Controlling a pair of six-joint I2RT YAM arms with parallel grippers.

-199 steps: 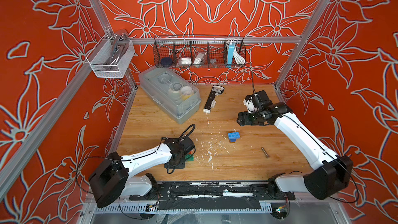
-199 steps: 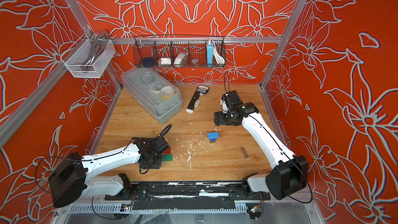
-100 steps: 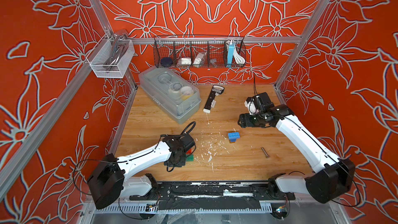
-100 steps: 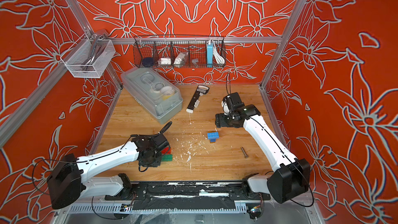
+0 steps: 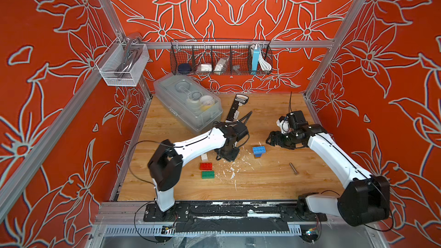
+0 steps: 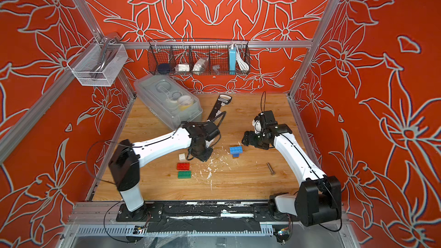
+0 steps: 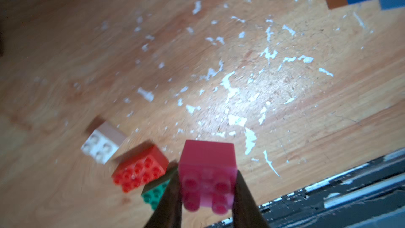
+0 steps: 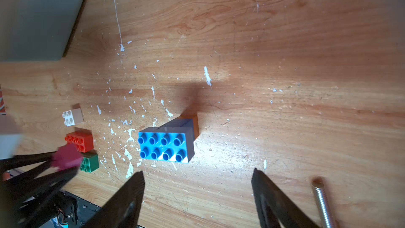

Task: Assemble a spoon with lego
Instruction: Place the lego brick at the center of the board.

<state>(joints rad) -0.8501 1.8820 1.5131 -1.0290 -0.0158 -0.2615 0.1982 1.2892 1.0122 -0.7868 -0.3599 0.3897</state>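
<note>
My left gripper (image 7: 207, 185) is shut on a pink brick (image 7: 207, 172), held well above the wood. In both top views the left gripper (image 5: 225, 156) (image 6: 201, 155) hides that brick. Beside it on the table lie a white brick (image 5: 204, 156) (image 7: 100, 145), a red brick (image 5: 206, 166) (image 7: 140, 169) and a green brick (image 5: 207, 174) (image 7: 155, 193). Right of centre a wide light blue brick (image 5: 259, 150) (image 8: 164, 146) stands on a blue-and-brown stem (image 8: 195, 123). The right gripper (image 5: 274, 139) (image 8: 197, 185) hangs open just right of it, holding nothing.
A clear plastic box (image 5: 188, 104) sits at the back left with a black-and-white bar tool (image 5: 236, 108) next to it. A metal bolt (image 5: 294, 168) lies at the front right. A wire basket (image 5: 220, 58) hangs on the back wall. White flecks litter the middle.
The left gripper shut on the pink brick, lifted and swung right toward the centre, uncovering the white, red and green bricks. The right arm barely moved.
</note>
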